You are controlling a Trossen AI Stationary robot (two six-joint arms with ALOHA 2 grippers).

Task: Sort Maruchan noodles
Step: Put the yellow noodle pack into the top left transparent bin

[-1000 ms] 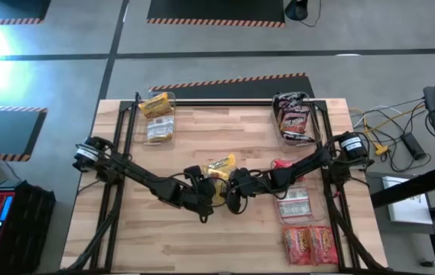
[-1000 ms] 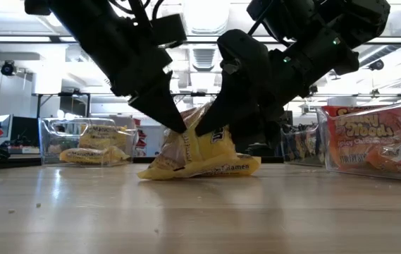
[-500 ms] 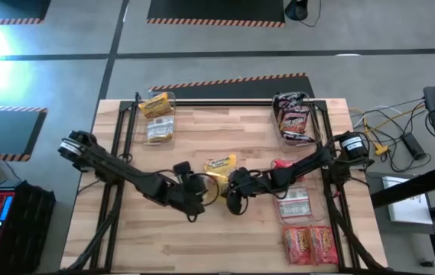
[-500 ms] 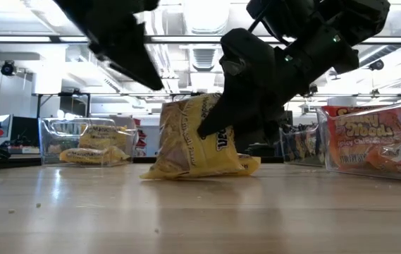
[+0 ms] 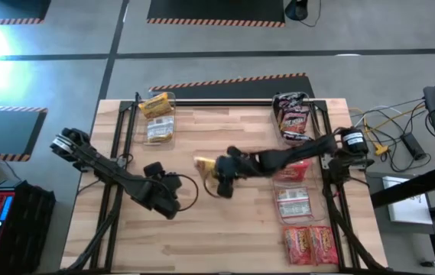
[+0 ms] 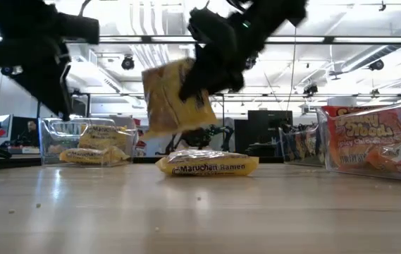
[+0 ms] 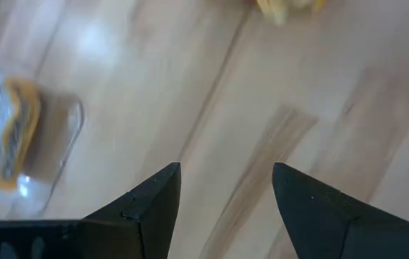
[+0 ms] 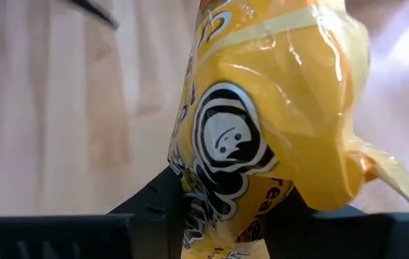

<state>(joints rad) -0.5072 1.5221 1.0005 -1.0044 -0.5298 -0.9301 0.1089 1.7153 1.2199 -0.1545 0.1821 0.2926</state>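
Yellow plastic crinkled in the right gripper [image 6: 199, 83], whose fingers were clamped on one yellow packet [image 6: 174, 97] lifted clear of the table [image 5: 225, 221] near its middle. A second yellow packet [image 6: 207, 165] lay flat just beneath it, unsorted. Yellow packs already sat in the clear bin [image 5: 158, 116] at the far left, dark ones in the far-right bin [image 5: 295, 114], and red-orange packs [image 5: 309, 244] at the near right. The left gripper [image 7: 224, 193] hung empty, fingers apart, nearer the table's front.

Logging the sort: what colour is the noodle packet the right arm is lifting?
Yellow, with a black-and-white round logo; the noodle packet shows best in the right wrist view.
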